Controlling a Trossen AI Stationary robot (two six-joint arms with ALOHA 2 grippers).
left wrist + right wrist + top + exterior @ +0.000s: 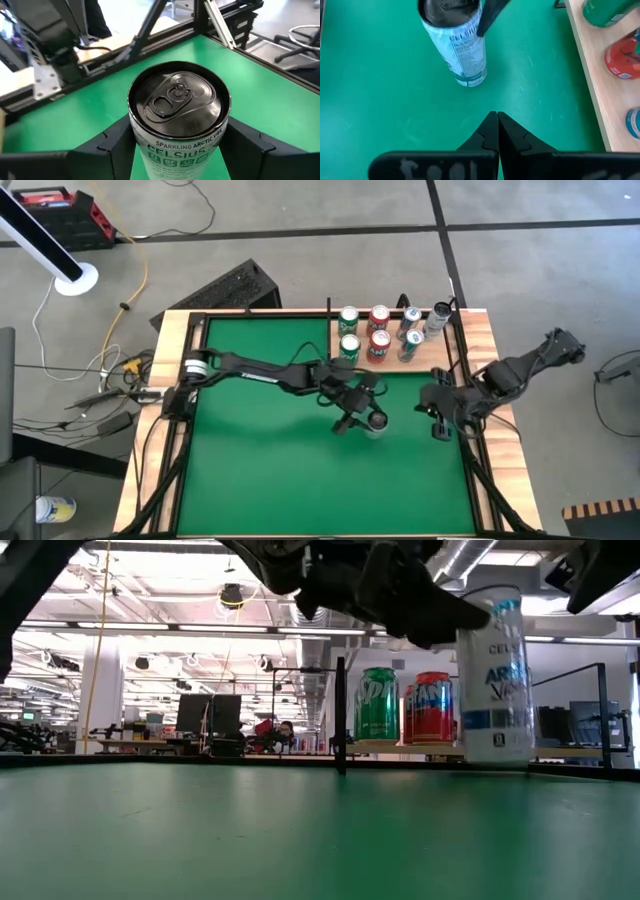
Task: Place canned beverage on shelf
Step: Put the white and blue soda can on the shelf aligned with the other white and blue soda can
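Left gripper (365,418) grips the can (375,422), seemingly lifted off the table (260,470); right gripper (497,131) is closed, empty, beside it

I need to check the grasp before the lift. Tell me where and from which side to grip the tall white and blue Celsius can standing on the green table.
Grip the tall white and blue Celsius can on its upper wall, coming level from the side, one finger on each flank. It stands upright and its wall is round and smooth, so opposite sides seat evenly. The left gripper already straddles it that way.
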